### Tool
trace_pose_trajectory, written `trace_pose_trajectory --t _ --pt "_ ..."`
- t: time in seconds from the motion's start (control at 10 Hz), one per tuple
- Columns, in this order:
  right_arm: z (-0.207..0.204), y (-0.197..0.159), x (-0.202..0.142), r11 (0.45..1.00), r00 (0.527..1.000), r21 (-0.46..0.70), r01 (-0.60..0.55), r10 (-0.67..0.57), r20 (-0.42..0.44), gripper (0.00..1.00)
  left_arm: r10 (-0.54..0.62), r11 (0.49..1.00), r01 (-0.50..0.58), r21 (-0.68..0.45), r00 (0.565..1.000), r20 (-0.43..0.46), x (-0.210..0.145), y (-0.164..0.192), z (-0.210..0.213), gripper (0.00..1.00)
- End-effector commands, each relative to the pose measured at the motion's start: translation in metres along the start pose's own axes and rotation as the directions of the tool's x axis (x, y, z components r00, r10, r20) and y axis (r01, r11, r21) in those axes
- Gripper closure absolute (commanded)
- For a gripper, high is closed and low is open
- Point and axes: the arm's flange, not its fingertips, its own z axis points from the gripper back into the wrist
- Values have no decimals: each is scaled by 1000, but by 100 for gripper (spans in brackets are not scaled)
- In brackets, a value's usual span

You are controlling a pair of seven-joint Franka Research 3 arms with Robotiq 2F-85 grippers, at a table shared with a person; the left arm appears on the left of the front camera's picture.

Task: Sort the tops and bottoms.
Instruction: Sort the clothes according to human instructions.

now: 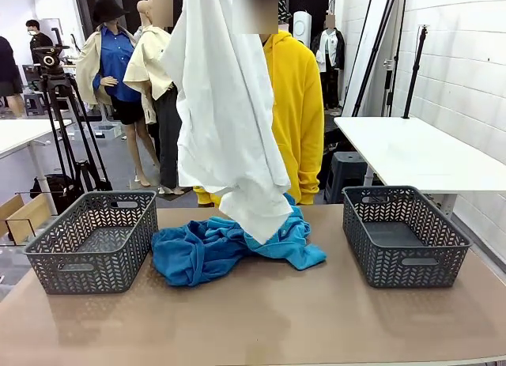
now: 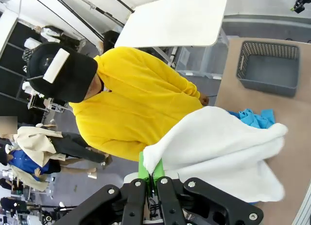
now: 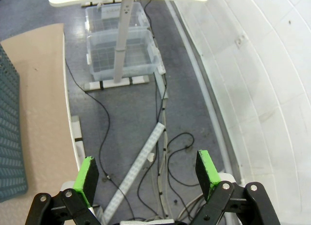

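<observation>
Left gripper (image 2: 149, 170) is clamped tight, green pads pinching a fold of the white cotton-like garment (image 2: 223, 152). The grip is by one edge, probably so the cloth drops open and peels away from the pile for sorting. The garment (image 1: 221, 121) hangs full length from high above the brown tabletop (image 1: 261, 326), its lowest corner touching the crumpled blue fabric garment (image 1: 225, 251), which lies mid-table toward the far edge. Whether the white piece is a top or a bottom, I cannot tell from the folds. The left wrist looks more outward than down from well up, across the far edge to a person in a yellow hoodie (image 2: 141, 98) standing just behind. Dark grey perforated plastic baskets sit at the left end (image 1: 79, 265) and right end (image 1: 403, 263) of the table, both apparently empty. Right gripper (image 3: 148, 172) has its jaws spread wide, holding nothing, aimed down at the cabled floor beyond the table's right edge (image 3: 43, 89), likely parked clear.
</observation>
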Motion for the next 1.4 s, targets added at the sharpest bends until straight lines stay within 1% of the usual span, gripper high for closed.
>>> trace_pose_trajectory --t 0.0,1.3 --pt "-1 -1 -1 1000 1000 3 0 0 -2 0 -9 1000 9 8 1000 19 6 -4 16 100" --pt "-1 -1 -1 1000 1000 3 0 0 -2 0 -9 1000 9 8 1000 19 6 -4 16 100"
